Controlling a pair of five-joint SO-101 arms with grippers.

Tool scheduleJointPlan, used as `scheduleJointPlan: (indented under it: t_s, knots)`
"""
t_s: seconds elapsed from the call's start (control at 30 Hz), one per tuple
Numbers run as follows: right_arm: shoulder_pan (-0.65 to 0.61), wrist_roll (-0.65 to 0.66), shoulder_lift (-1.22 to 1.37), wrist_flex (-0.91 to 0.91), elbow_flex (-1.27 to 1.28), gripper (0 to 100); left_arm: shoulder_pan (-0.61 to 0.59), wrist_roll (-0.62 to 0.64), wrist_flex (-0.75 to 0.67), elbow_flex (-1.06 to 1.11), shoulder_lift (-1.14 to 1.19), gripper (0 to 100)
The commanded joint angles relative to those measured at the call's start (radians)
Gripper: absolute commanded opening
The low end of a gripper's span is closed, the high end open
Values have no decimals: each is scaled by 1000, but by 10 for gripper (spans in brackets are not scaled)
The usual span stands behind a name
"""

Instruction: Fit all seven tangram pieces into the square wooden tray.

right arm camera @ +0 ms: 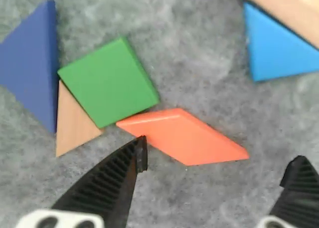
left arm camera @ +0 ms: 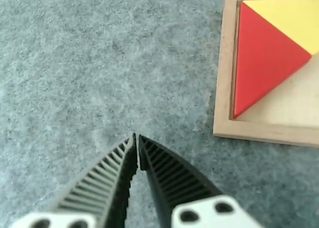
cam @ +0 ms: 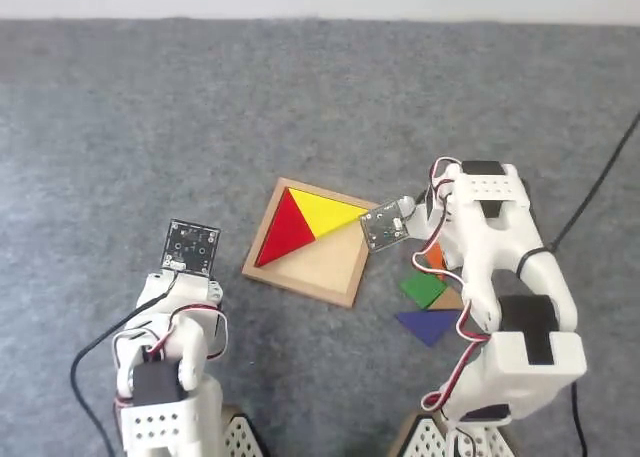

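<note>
Progress of the tangram task, seen from above and from both wrists. The square wooden tray (cam: 325,262) lies on the grey-covered desk (cam: 150,127) between the two arms. Two of the seven pieces are seated in it: the large red triangle (cam: 283,235) and the large yellow triangle (cam: 325,212). They meet along one edge and fill the corner of the tray farther from the arms, while the rest of the tray floor is bare wood.

Five pieces lie loose on the desk just beside the tray, on the right arm's side: a green square (right arm camera: 107,83), a dark blue triangle (right arm camera: 30,63), a small wood-coloured triangle (right arm camera: 72,120), an orange parallelogram (right arm camera: 184,135) and a light blue triangle (right arm camera: 276,43), the last nearest the tray's rim.

The right claw (right arm camera: 219,160) is spread wide and holds nothing. It is poised over the orange parallelogram, which appears to be the next piece to be taken. The left claw (left arm camera: 137,137) is clenched on nothing, over bare desk beside the tray's red corner. By this count the task is under a third complete.
</note>
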Motion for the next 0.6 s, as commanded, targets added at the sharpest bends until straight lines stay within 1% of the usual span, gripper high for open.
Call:
scheduleJointPlan:
  t_s: [0.0,0.1,0.23,0.47,0.57]
  knots:
    - [42,68,-68,-4,-5,402,-6,-11,11,-4,-18,13]
    - [64,109,-68,10,-5,402,-6,-11,11,-4,-18,13]
    - [59,167,-68,62,9,401,-6,-11,11,-4,-18,13]
    - [25,176,-70,-47,91,400,-6,-11,11,-4,-18,13]
    - [21,176,-70,-87,115,355,-6,-11,11,-4,-18,13]
